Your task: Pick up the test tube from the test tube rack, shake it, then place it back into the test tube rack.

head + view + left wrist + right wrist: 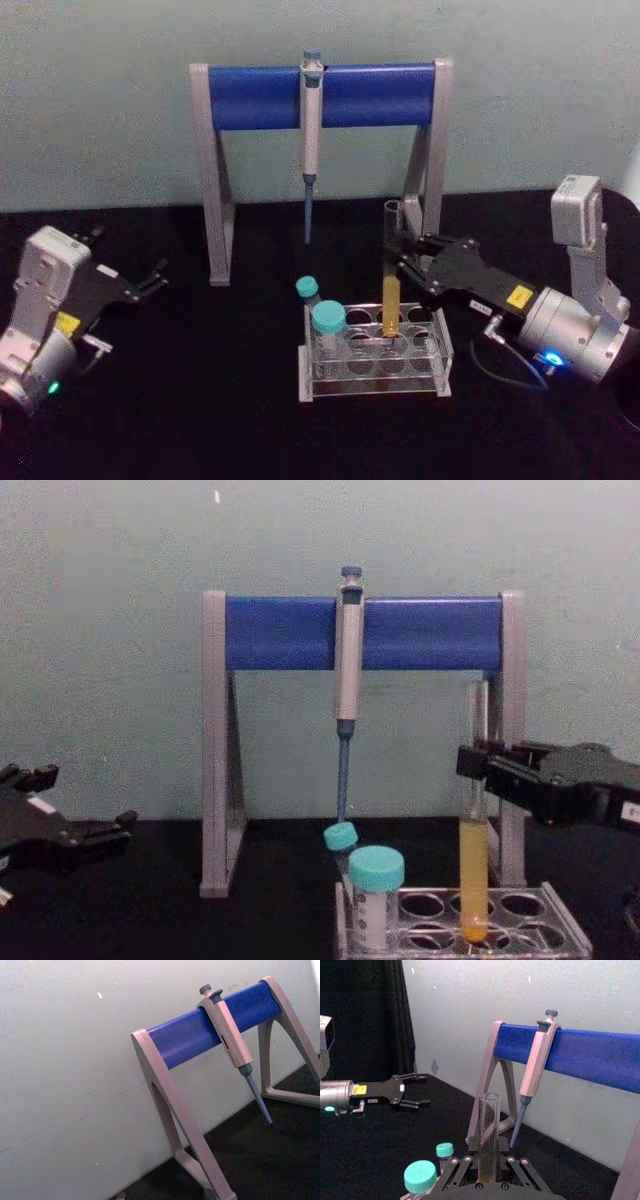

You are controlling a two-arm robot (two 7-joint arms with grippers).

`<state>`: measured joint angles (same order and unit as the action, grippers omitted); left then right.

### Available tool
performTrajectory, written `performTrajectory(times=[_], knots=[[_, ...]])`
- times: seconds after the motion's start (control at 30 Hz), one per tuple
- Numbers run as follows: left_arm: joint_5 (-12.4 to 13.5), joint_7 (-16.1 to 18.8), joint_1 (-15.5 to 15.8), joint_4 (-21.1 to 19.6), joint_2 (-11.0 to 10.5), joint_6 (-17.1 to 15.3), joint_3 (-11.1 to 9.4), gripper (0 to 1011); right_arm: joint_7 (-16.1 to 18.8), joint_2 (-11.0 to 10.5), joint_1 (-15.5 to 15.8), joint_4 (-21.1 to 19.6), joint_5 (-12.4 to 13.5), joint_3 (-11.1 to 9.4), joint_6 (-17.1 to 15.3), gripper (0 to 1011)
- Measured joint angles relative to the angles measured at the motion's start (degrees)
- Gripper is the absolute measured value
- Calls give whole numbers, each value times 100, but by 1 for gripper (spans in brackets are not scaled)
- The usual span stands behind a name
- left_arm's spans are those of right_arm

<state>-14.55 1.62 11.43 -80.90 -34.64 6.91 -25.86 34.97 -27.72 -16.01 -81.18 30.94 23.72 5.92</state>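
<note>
Now the left gripper (154, 279) lies parked at the near left of the tabletop (200, 400), fingers spread. The test tube (391, 290) stands upright in a far-row hole of the test tube rack (372, 388), its upper glass clasped by the fingers of the right gripper (397, 254). Letting go seems next: slightly down, then opening the fingers.

A pale green wall (100, 100) rises behind the black tabletop (200, 420).

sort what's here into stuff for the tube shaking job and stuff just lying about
For the job:
test tube
test tube rack
right gripper, shut on the test tube

Lying about:
pipette
pipette stand
teal-capped tubes
left gripper, parked open on the left
</note>
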Motion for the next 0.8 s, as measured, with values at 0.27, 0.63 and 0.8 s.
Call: performTrajectory(times=[0.27, 0.63, 0.8], knots=[[0, 0, 0, 0, 0, 0, 0, 1001, 37, 27, -42, 132, -22, 35, 1, 228], [0, 0, 0, 0, 0, 0, 0, 1001, 72, 52, -85, 232, -46, 76, -23, 229], [0, 0, 0, 0, 0, 0, 0, 1001, 86, 61, -112, 282, -62, 107, -53, 229]])
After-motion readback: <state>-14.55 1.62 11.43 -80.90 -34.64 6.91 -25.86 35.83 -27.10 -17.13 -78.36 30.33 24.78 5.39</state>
